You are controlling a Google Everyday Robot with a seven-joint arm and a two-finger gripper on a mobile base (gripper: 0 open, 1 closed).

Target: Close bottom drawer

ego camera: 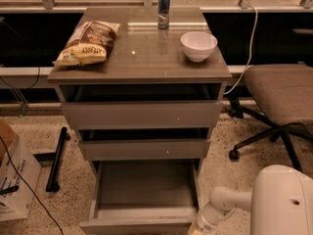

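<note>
The grey-brown handleless bottom drawer [138,224] sits at the lower centre of the frame, pulled far out from the grey-brown three-drawer cabinet [217,89], its long bare tray open to view and its narrow front panel close to the lower edge. Above it the middle drawer front [144,149] and the tall top drawer front [142,114] each stand slightly out. The white robot arm [230,202] reaches in from the lower right, and its gripper [196,228] is just beside the right end of the bottom drawer's front panel, cut by the lower edge; whether it is open or closed cannot be told. On the cabinet's glossy top surface [142,62] lie a brown and yellow crisp bag [88,43] at left, a blue drink can [164,5] at the back and a white bowl [199,45] at right. A brown padded office chair [281,94] stands at the right of the frame
</note>
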